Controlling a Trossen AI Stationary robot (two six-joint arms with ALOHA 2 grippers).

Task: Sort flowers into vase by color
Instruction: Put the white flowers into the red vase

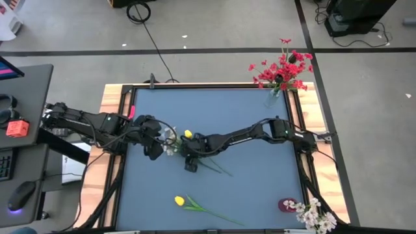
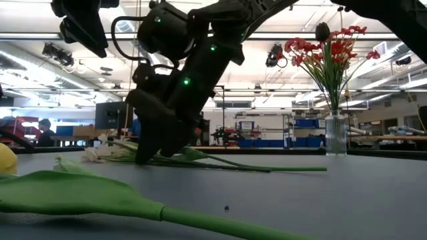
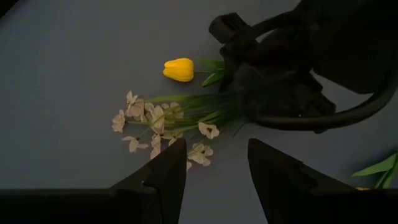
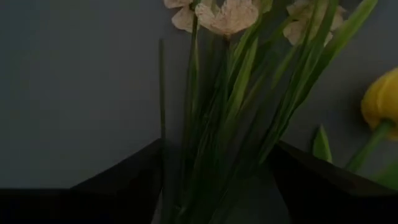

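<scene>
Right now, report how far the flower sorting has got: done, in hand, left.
Done: red flowers stand in the vase at a far table corner; pale sprays fill a vase at the near right corner. In hand: the right claw stands open around the stems of the whitish spray mid-table, the left claw open beside it. Left: two yellow tulips lying on the table.

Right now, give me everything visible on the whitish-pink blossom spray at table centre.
The spray of small whitish-pink blossoms lies flat on the dark blue table top, an artificial-looking cluster of pale papery petals on several thin green stems and narrow leaves. Its stems run between the open fingers of the right gripper, which straddles them low over the table. A yellow tulip head lies just beside it.
</scene>
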